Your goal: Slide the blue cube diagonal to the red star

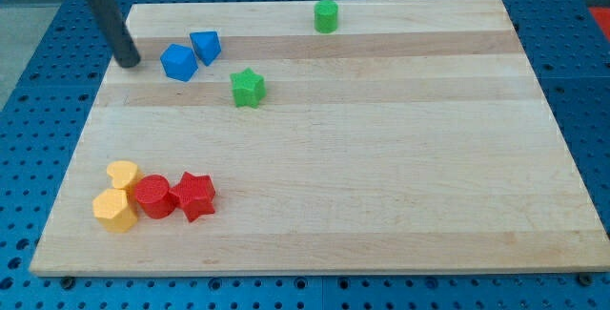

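Note:
The blue cube (pixel 178 63) lies near the board's top left, touching a second blue block (pixel 206 46) of angular shape just to its upper right. The red star (pixel 195 196) lies near the view's bottom left, far below the blue cube. My tip (pixel 130 62) rests on the board just left of the blue cube, with a small gap between them. The dark rod rises from it toward the view's top left.
A green star (pixel 247 88) lies right and slightly below the blue cube. A green cylinder-like block (pixel 326 16) sits near the top edge. A red cylinder (pixel 152 196) touches the red star's left side, with a yellow heart (pixel 124 175) and a yellow block (pixel 115 210) beside it.

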Robot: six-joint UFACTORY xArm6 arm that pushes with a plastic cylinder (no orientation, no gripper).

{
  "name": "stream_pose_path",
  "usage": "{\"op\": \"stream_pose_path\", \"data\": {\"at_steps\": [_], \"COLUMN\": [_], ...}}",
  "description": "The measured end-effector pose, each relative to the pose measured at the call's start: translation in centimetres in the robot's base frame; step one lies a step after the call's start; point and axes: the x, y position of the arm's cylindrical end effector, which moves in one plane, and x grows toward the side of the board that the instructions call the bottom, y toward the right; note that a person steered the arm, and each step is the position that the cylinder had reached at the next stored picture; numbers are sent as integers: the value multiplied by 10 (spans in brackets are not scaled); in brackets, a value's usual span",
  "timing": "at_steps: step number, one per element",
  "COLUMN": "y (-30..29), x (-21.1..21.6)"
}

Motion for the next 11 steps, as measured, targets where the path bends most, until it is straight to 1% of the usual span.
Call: {"op": "stream_pose_path", "data": {"at_steps": [1,2,3,5,9,10,11], "y": [39,78,80,67,27,26,27], "x": [-21,-23,-15,17,22,33,56]}}
